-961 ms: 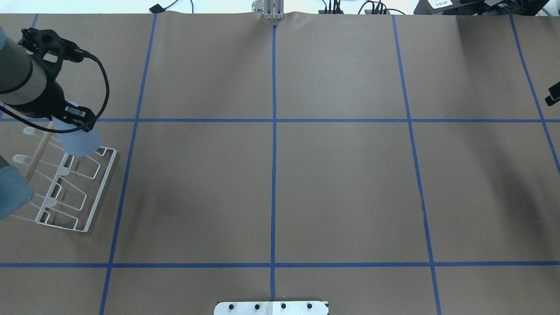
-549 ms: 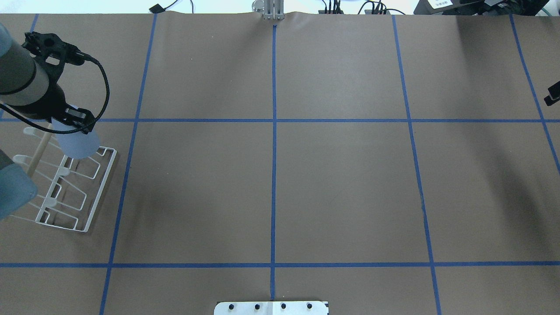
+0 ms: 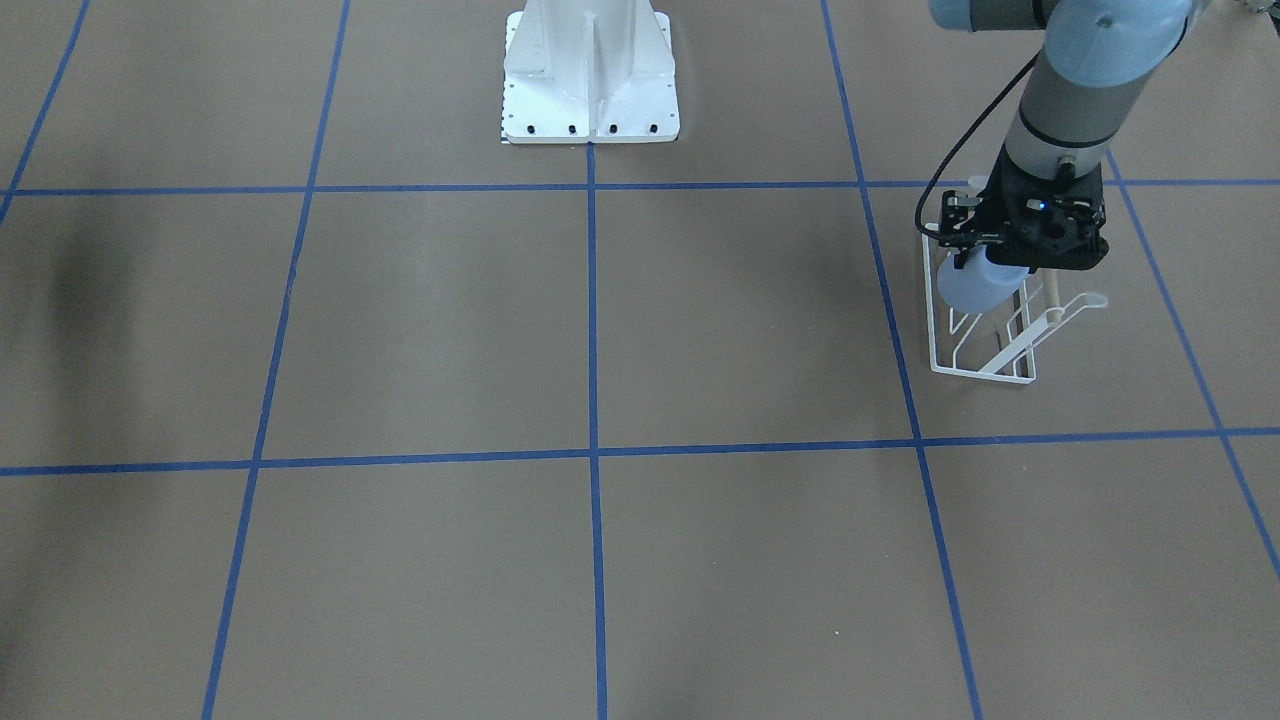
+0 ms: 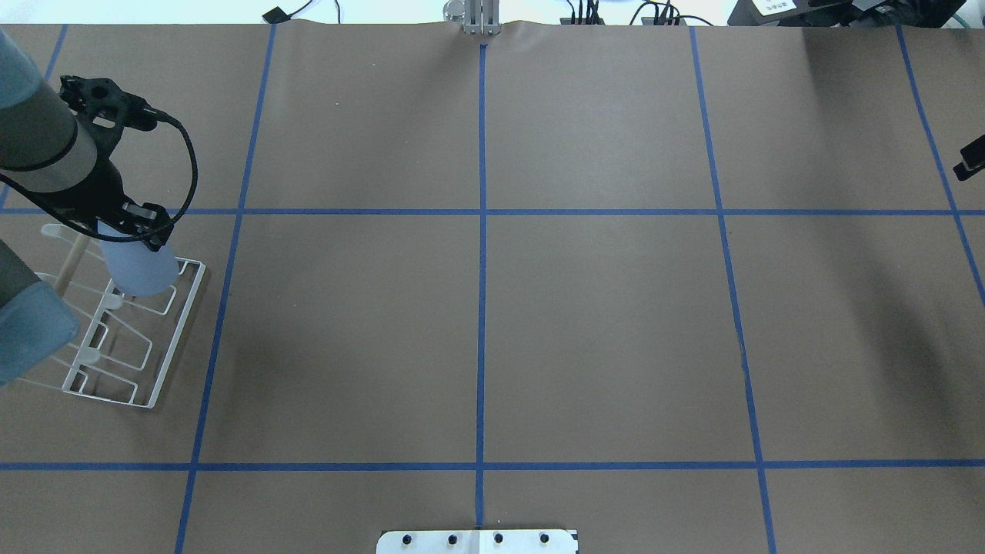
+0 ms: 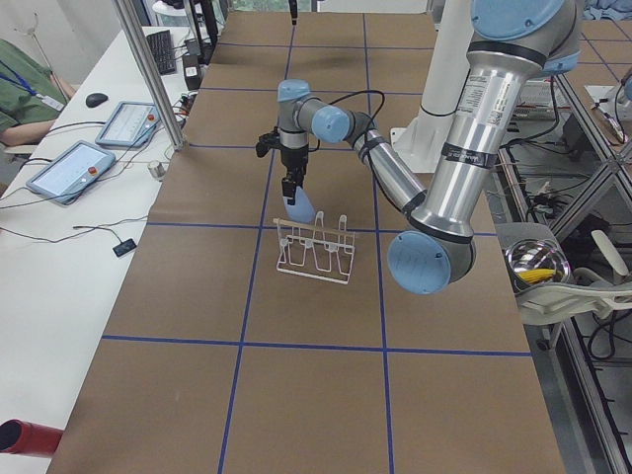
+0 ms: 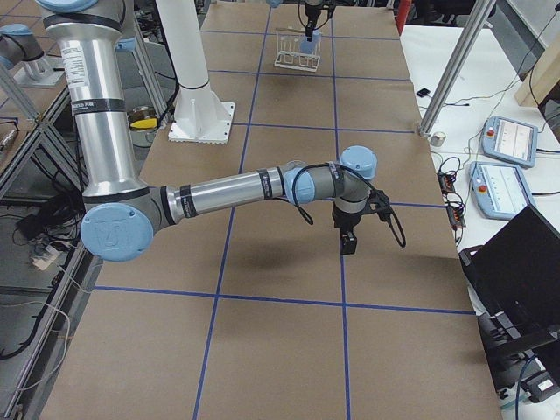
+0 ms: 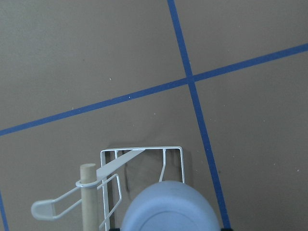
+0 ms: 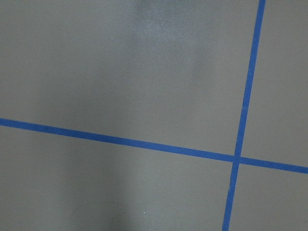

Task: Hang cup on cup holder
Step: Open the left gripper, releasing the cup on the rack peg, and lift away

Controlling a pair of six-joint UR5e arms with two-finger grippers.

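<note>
The pale blue-grey cup (image 4: 140,267) hangs in my left gripper (image 4: 132,231), which is shut on it, over the far end of the white wire cup holder (image 4: 158,385). In the front view the cup (image 3: 973,284) sits just below the gripper (image 3: 1005,262), among the upper wires of the holder (image 3: 985,372). In the left wrist view the cup's round end (image 7: 168,210) fills the bottom edge, beside the wooden dowel (image 7: 88,195) and a prong (image 7: 48,209). My right gripper (image 6: 348,242) hovers over bare table, far from both; I cannot tell if it is open.
The white robot pedestal (image 3: 590,75) stands at the table's robot side. Blue tape lines (image 4: 482,231) divide the brown table. Tablets (image 5: 74,168) and cables lie on the operators' bench beside the table.
My left gripper has shifted slightly and lowered the cup closer to the holder's far-end prong. The right arm has barely moved.
</note>
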